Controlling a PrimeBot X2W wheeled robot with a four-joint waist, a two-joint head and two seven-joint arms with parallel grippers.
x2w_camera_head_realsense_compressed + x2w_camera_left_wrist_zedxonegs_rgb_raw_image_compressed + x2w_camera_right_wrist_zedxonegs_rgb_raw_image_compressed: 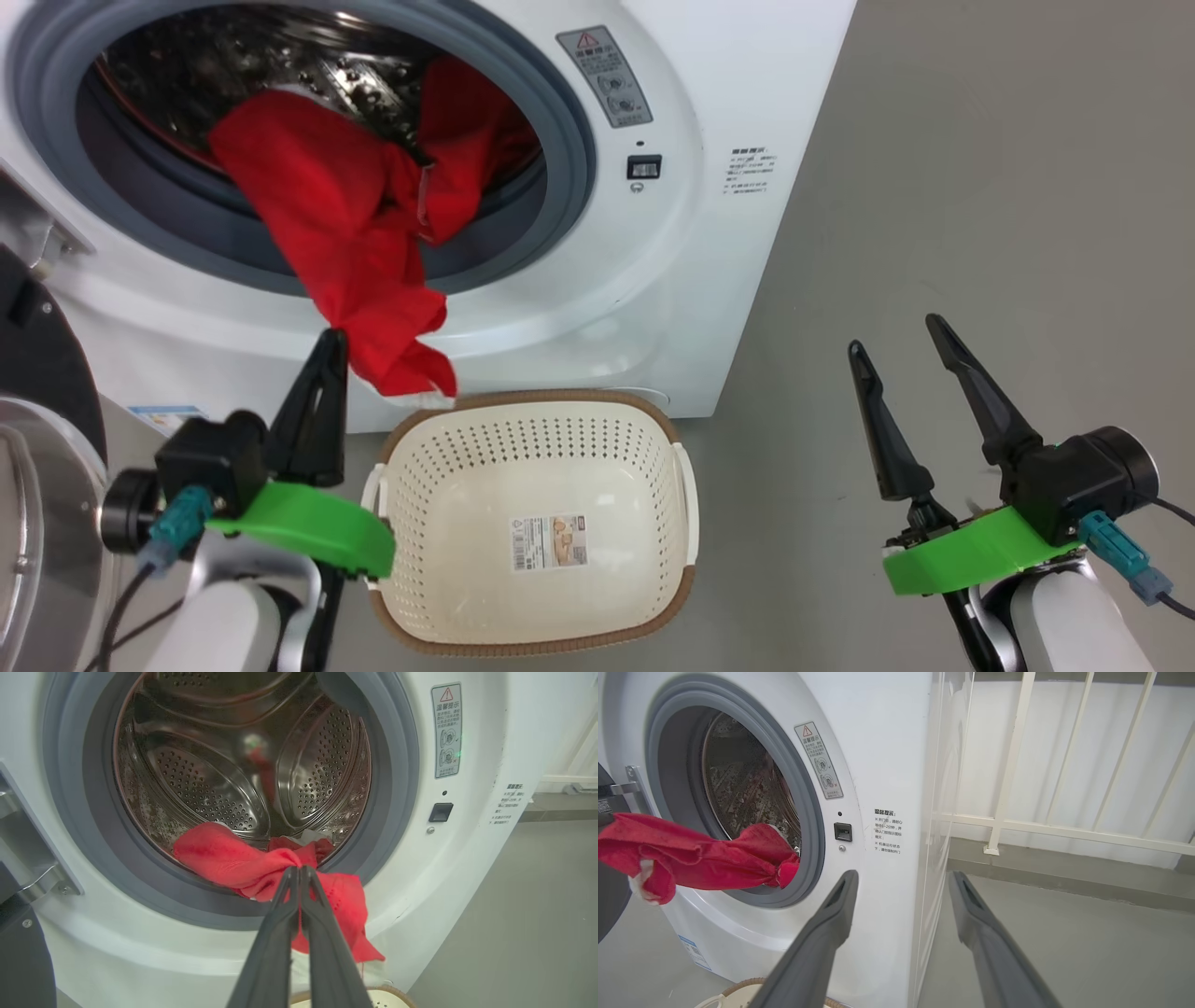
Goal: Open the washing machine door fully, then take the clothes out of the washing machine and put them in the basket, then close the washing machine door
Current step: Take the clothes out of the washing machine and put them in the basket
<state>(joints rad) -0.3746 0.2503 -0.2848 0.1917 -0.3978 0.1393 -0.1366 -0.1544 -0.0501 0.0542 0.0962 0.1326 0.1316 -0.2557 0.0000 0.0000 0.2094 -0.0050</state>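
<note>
The washing machine (709,233) stands with its drum mouth uncovered. Its door (37,373) is swung out to the left, black rim and glass at the view's left edge. Red clothes (336,233) spill from the drum over the grey rubber ring and hang down the front, the lowest end just above the basket's far rim. My left gripper (331,341) is shut on that hanging fabric; in the left wrist view the gripper (299,872) pinches the clothes (224,858) at the drum's lip. The cream basket (532,425) sits on the floor below. My right gripper (894,336) stands open, holding nothing, to the basket's right.
Grey floor (980,187) stretches right of the machine. In the right wrist view a white railing (1064,826) runs along the wall beyond the machine's side. A blue sticker (163,415) marks the machine's lower left corner.
</note>
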